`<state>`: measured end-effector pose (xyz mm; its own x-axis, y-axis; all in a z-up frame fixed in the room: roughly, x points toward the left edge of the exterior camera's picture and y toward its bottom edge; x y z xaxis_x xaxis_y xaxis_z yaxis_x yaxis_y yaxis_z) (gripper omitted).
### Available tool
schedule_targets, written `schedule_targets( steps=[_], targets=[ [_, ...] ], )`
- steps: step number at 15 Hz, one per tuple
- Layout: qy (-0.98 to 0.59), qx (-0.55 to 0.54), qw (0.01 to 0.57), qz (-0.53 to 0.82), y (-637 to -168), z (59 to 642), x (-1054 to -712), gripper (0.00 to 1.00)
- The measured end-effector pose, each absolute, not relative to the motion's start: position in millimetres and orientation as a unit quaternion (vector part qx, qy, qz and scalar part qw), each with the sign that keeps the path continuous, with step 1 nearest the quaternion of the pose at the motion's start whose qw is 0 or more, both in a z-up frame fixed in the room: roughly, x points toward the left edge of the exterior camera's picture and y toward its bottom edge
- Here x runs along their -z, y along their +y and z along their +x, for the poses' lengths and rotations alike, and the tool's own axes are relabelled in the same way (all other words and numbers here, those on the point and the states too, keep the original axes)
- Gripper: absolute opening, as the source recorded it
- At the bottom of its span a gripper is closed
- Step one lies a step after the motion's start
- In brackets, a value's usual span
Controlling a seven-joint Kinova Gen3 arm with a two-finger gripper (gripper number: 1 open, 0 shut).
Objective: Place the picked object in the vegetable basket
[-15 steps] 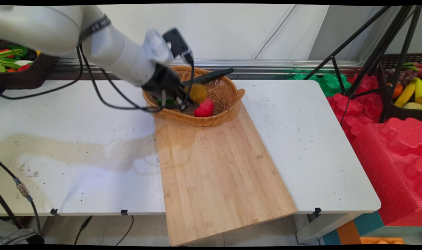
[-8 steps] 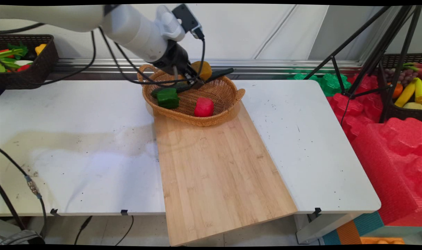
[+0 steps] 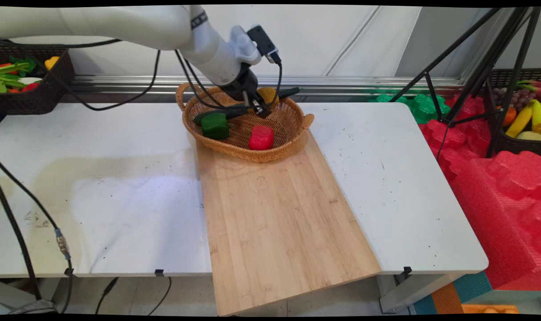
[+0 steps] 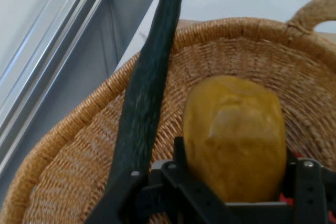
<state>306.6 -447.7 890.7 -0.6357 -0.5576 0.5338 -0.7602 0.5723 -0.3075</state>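
Gripping a yellow fruit [image 4: 233, 137], the gripper [image 3: 260, 108] hangs over the far side of the wicker basket [image 3: 293, 127], the fruit's long axis running straight out from the fingers. Just left in the hand view, a long dark green vegetable [image 4: 147, 93] lies parallel, its tip past the rim, while open weave spreads ahead.

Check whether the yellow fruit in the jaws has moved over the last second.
Yes. The yellow fruit, held in the gripper, went from the basket's near-left part, beside the red piece, down and toward its back rim.
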Motion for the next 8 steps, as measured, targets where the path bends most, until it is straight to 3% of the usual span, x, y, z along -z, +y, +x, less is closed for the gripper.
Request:
schedule_targets(
  steps=[8],
  targets=[
    [-0.872,-0.235,0.191,0.385,-501,303,-844,0.0]
  ],
)
